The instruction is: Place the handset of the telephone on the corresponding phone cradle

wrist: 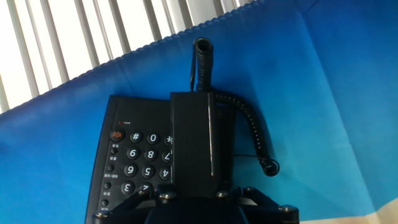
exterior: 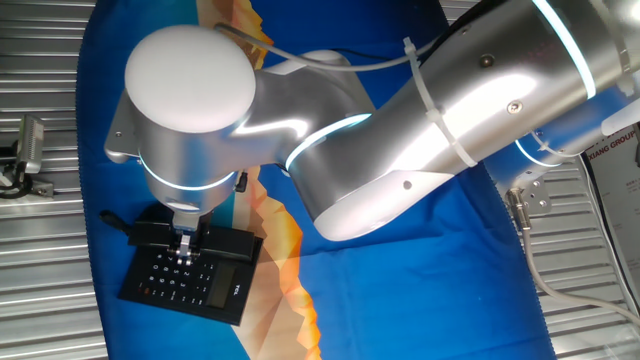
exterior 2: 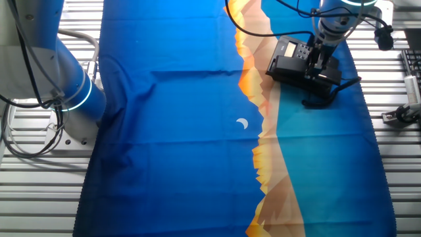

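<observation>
The fingers (wrist: 193,198) grip the long, glossy black handset (wrist: 199,140), its coiled cord (wrist: 252,124) trailing.

bright, even light from above in every view. hard glare streaks my silver arm (exterior: 440,110), and its glowing ring (exterior 2: 79,95) shines. my hand view is sharp, with blown-out white slats (wrist: 56,43) behind.

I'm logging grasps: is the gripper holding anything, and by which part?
Apparently the handset, near the middle of its long bar; it hangs over the telephone. The jaws' contact itself is hidden.
</observation>
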Controlling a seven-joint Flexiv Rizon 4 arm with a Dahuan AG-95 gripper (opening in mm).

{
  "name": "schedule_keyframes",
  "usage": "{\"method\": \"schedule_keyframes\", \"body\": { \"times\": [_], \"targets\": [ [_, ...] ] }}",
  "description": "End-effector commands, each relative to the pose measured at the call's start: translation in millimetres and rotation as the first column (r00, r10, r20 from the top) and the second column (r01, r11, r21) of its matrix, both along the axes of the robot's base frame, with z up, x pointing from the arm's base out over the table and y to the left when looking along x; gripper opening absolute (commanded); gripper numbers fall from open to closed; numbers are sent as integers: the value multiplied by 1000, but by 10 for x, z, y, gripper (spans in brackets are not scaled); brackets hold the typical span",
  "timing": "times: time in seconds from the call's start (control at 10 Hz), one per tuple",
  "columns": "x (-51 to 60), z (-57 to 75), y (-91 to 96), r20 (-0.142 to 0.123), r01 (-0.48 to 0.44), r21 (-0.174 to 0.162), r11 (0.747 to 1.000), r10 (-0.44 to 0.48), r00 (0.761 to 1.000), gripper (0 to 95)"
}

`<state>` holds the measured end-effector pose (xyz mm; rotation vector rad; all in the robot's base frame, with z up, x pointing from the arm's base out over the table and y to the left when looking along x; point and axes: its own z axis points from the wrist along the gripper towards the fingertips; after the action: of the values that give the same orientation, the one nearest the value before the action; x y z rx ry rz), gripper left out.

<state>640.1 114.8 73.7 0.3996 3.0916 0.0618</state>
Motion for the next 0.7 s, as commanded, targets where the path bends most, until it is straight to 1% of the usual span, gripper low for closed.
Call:
{"method": "schedule_keyframes", "body": {
  "times": [0.1,0.2,0.4,0.7],
  "targets": [
    [-18,-17,11,3,1,-4,1000,-1,1000,0],
    [-19,-18,11,0,1,-5,1000,-1,1000,0],
    [-20,-15,12,2,1,3,1000,-1,1000,0],
    [-20,-15,13,2,1,0,1000,-1,1000,0]
  ]
}}
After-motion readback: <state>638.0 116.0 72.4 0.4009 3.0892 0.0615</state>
